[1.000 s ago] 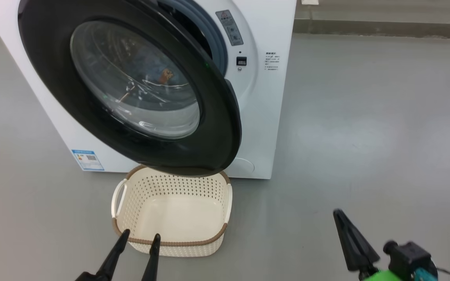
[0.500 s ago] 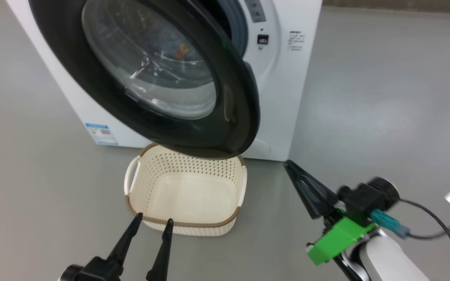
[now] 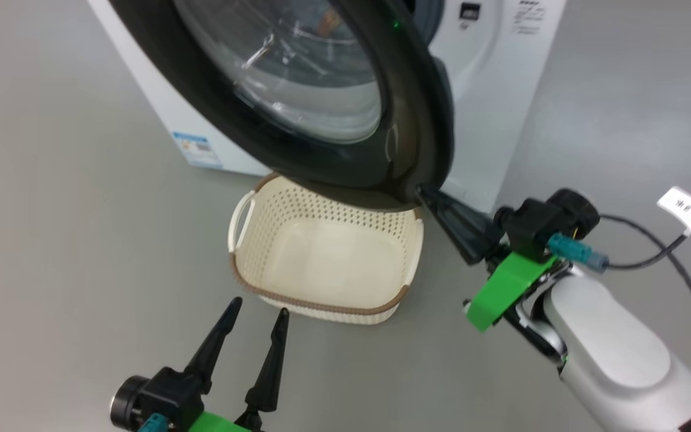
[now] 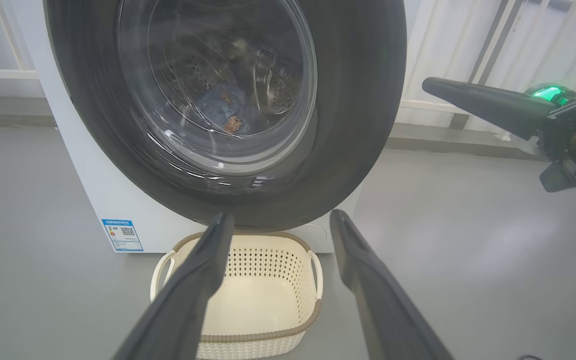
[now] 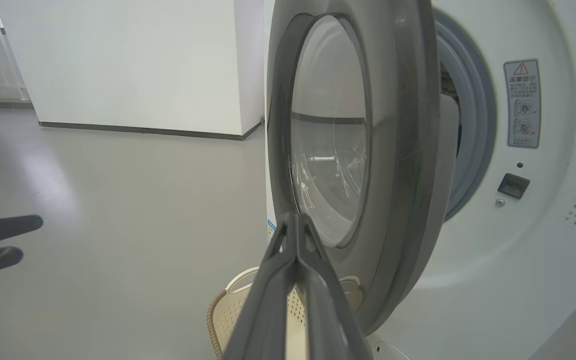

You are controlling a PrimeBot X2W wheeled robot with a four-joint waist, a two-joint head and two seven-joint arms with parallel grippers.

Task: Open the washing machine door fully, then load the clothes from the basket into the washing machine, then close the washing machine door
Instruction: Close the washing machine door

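Black washing machine door (image 3: 423,120) ajar in head view, over empty basket (image 3: 321,309) on floor (image 3: 81,240) by washing machine (image 3: 489,138); right gripper (image 3: 424,193) clenched, tip nr door's lower edge. Left wrist: left gripper (image 4: 282,216) spread, nothing held; clothes (image 4: 225,107) in drum (image 4: 278,85). Right wrist: best push rim steadily till latched.

Closed right claw (image 5: 295,217) before half-open door (image 5: 398,125)

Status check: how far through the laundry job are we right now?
Done: the basket is empty, and clothes lie inside the washer, seen through the door glass. In hand: the shut right gripper is at the ajar door's lower edge. Remaining: push it closed. The left gripper is open and holds nothing.
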